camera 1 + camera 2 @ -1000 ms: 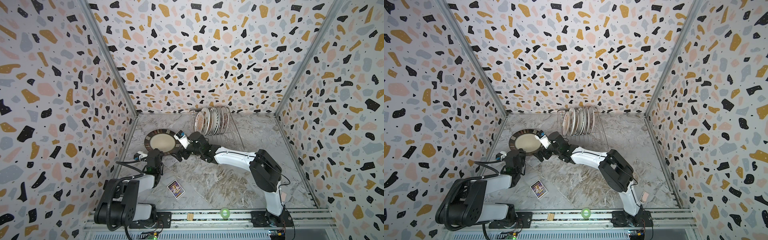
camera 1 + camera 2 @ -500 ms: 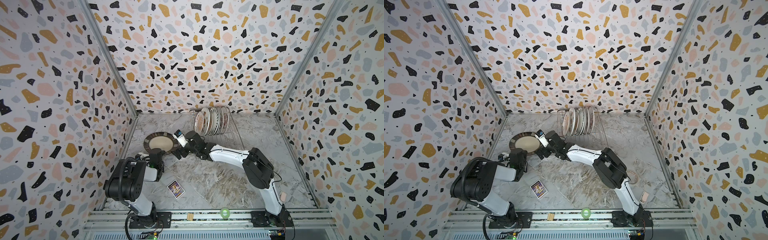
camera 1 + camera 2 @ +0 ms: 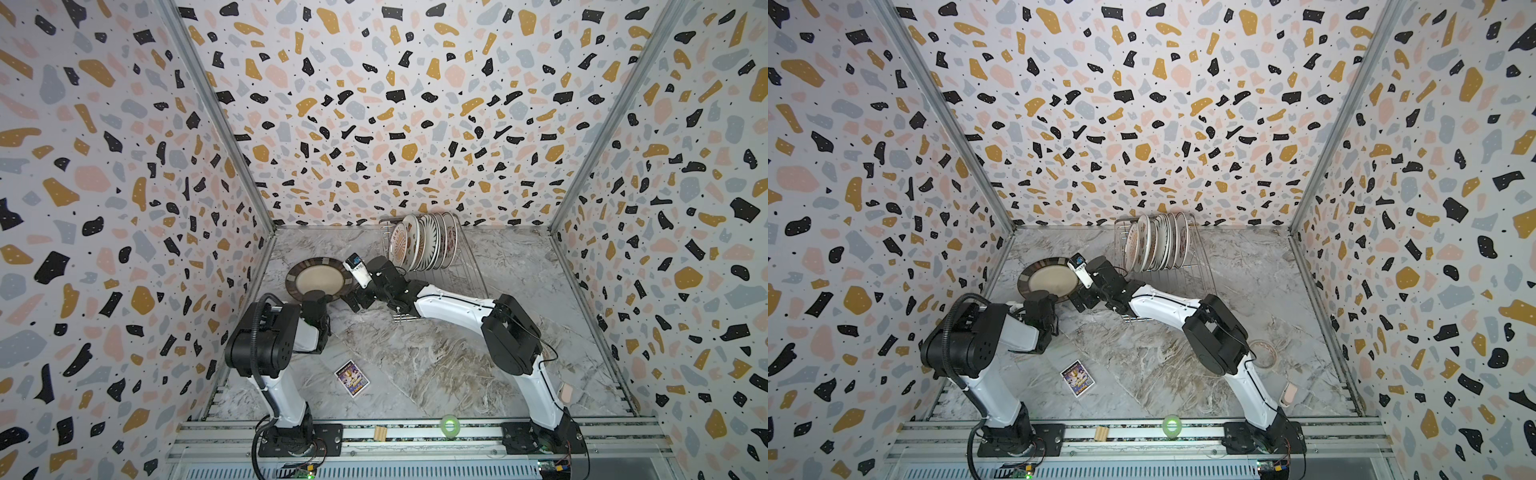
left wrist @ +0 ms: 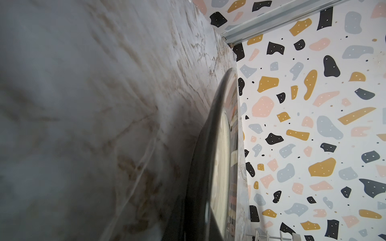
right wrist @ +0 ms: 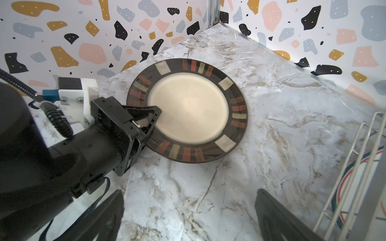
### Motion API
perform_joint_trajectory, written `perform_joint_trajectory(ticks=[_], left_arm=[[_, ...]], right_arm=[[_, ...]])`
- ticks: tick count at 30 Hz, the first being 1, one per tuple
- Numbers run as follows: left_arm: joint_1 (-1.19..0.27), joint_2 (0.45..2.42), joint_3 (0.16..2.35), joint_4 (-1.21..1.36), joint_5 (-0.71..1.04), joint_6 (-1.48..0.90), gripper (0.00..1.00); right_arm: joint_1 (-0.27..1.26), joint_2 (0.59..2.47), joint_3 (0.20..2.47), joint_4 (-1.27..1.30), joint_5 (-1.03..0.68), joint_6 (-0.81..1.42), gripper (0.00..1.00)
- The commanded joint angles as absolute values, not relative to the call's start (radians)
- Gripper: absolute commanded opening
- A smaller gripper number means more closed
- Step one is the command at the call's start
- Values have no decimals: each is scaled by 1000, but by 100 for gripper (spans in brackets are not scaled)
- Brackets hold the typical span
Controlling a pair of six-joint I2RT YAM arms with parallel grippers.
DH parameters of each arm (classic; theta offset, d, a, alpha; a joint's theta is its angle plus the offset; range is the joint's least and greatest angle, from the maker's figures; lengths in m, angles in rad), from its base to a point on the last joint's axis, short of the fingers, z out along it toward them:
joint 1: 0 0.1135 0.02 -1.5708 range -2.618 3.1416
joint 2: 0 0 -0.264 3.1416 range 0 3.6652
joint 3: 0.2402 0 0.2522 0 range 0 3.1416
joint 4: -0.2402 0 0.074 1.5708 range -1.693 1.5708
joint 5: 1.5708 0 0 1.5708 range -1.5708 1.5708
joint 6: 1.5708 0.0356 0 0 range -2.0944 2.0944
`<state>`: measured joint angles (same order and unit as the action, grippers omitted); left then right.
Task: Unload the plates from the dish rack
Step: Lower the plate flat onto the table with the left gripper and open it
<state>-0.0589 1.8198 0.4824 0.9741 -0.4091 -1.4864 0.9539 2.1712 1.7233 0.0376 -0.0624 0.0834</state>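
Left gripper [image 5: 149,122] is clamped on the near rim of the dark-rimmed beige plate [image 5: 188,112], one finger on top of the rim, the other hidden under it. That plate is out of the dish rack [image 3: 465,274] and sits face up on the marble table [image 3: 415,353] at the far left, near the side wall. It looks down or nearly down, and I can't tell if the gripped edge is fully resting. Right gripper [image 3: 358,300] has its jaws wide apart and holds nothing; it hangs just beside the plate's rack-side edge, between plate and rack. The other plates [image 3: 424,245] stand on edge in a tight row at the far end of the rack, so most of the job is not yet done. The step in hand reads as putting this plate down. To do it well, lower the wrist until the rim bears on the table and only then spread the jaws. Then back the fingers straight out along the table so the lower finger does not flip or drag the plate. Keep the right arm off the rim meanwhile. Leave room near this plate for stacking the next one. For that next one, take the nearest plate by its top rim and lift it straight up clear of the prongs. The purple card [image 3: 352,378] and green tape roll [image 3: 449,424] are well apart and no concern
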Motion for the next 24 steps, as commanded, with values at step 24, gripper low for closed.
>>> perform_joint_trajectory(ticks=[24], left_arm=[[-40,1828,513,1044,-466,-1448,35]], right_arm=[[979,2056,1659,35,13,52,99]])
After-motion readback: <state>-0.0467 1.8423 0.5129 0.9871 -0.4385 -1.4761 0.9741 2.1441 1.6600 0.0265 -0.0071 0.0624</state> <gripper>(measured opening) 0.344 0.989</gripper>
